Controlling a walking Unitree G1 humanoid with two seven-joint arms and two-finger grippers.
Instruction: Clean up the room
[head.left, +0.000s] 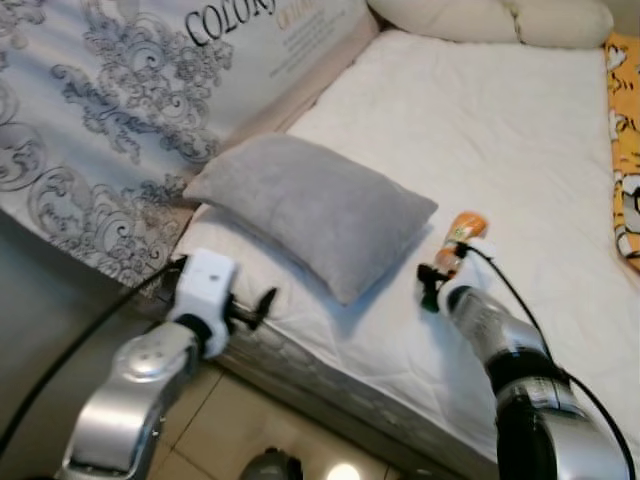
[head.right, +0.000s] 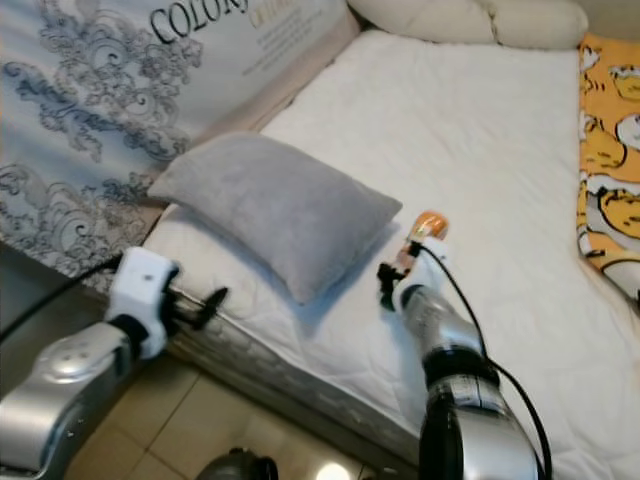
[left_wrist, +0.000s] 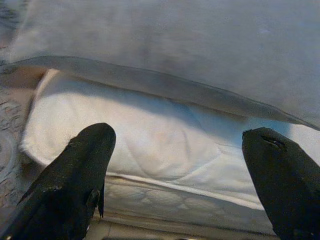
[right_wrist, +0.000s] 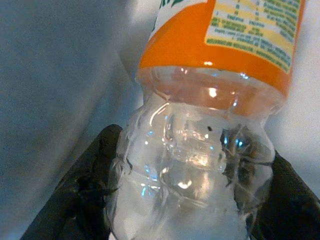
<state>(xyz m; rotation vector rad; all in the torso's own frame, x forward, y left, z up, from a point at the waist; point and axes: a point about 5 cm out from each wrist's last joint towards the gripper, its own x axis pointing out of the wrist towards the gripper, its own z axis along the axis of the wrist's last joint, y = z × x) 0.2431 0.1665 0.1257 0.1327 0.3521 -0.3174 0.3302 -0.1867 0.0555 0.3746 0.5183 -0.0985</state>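
Note:
A clear plastic bottle (head.left: 463, 231) with an orange label is held above the white bed (head.left: 480, 130), just right of a grey pillow (head.left: 310, 205). My right gripper (head.left: 439, 271) is shut on the bottle's clear end; in the right wrist view the bottle (right_wrist: 200, 130) sits between both black fingers (right_wrist: 80, 190), which press its sides. My left gripper (head.left: 258, 305) hovers open at the mattress's front left corner, below the pillow's near edge. In the left wrist view its fingers (left_wrist: 75, 180) stand wide apart with the mattress edge beyond them.
A large patterned panel (head.left: 100, 120) leans along the bed's left side. White pillows (head.left: 470, 18) lie at the head of the bed. An orange cartoon blanket (head.left: 625, 150) runs down the right edge. Tiled floor (head.left: 230, 430) shows below the mattress.

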